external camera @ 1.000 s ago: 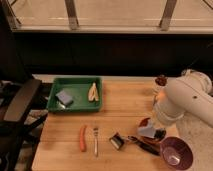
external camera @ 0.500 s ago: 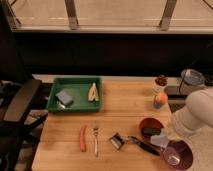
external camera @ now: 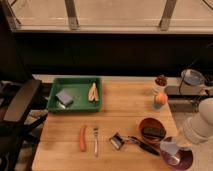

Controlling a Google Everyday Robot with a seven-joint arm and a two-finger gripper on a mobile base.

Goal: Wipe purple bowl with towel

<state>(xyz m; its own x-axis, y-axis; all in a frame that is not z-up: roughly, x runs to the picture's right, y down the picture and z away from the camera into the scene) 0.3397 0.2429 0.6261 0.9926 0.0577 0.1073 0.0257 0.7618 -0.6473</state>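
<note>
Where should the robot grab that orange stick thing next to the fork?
Around the middle of the orange piece, coming straight down. It lies flat and long on the table, with a gap to the fork. The gripper, shut, sits far right at the purple bowl.

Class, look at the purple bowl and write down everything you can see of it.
The purple bowl is round, glossy and plastic-looking. It stands upright at the wooden table's front right corner, beside the reddish-brown bowl. The shut gripper sits above it at the end of the white arm.
</note>
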